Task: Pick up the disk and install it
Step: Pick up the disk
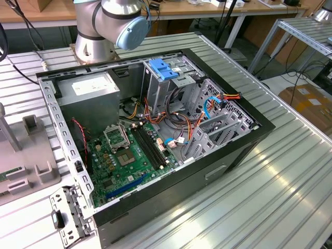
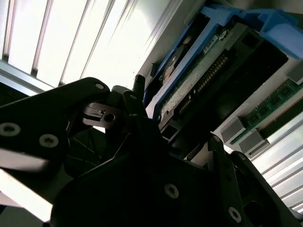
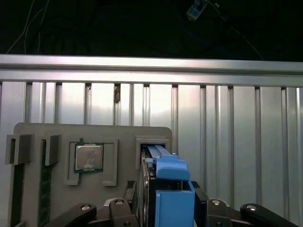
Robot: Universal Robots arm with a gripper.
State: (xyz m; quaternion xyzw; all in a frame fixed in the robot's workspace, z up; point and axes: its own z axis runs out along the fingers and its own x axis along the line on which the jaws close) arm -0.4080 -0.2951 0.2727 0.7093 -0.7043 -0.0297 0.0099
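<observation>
The disk, a grey drive framed by bright blue carrier rails, stands on edge in a slot of the grey holder tray. My gripper straddles it, and its black fingers stand open beside both flat sides. In the second wrist view the disk shows its blue rail and green circuit board, lying between the fingers of the gripper. The disk's lower end still sits in the slot.
The tray also carries a processor chip and memory sticks. In the exterior view the open computer case lies on the ribbed metal table with its drive cage near the arm's base. The grey tray lies at that view's left.
</observation>
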